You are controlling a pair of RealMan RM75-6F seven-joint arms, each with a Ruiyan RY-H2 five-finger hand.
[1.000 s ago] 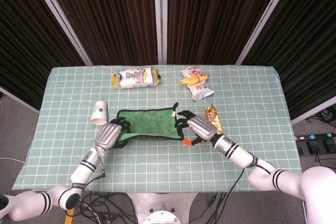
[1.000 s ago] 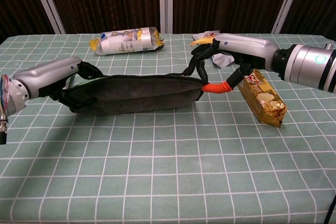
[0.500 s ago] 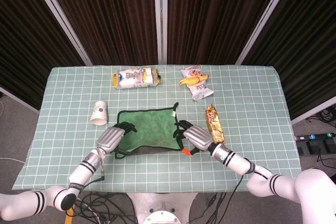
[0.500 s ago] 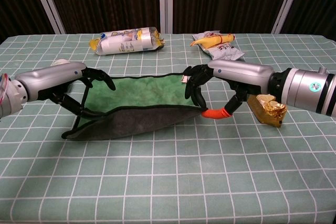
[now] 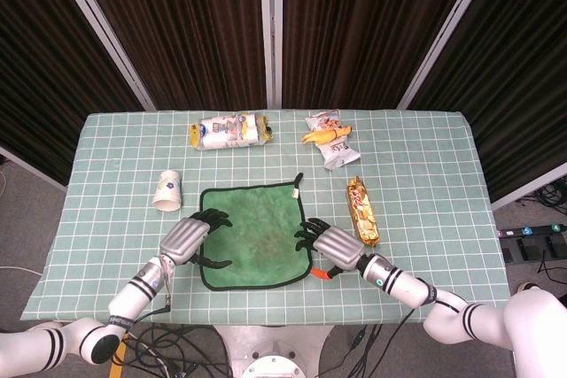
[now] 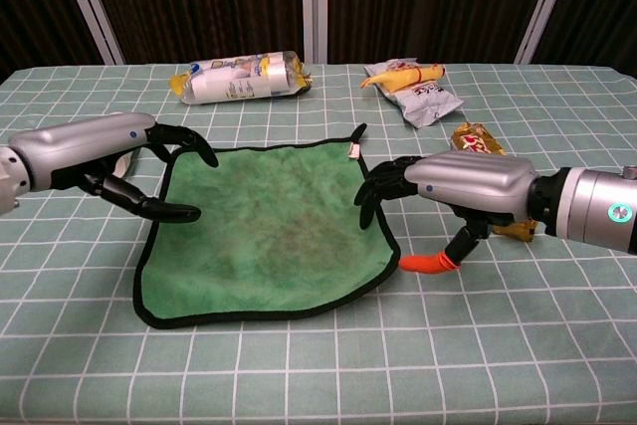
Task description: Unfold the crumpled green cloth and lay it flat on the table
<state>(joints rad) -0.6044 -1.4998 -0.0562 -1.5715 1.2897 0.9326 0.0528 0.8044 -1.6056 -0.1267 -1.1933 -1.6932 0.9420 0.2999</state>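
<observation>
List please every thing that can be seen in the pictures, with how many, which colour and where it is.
green cloth: 1, green with dark edge, spread flat at table centre
paper cup: 1, white, on its side left of the cloth
snack bag: 1, white and yellow, far side, left of centre
snack packet: 1, white with yellow and orange, far side, right of centre
gold packet: 1, gold and brown, right of the cloth
table: 1, green-and-white checked cover
left hand: 1, silver with black fingers, open at the cloth's left edge
right hand: 1, silver with black fingers and one orange tip, open at the cloth's right edge
</observation>
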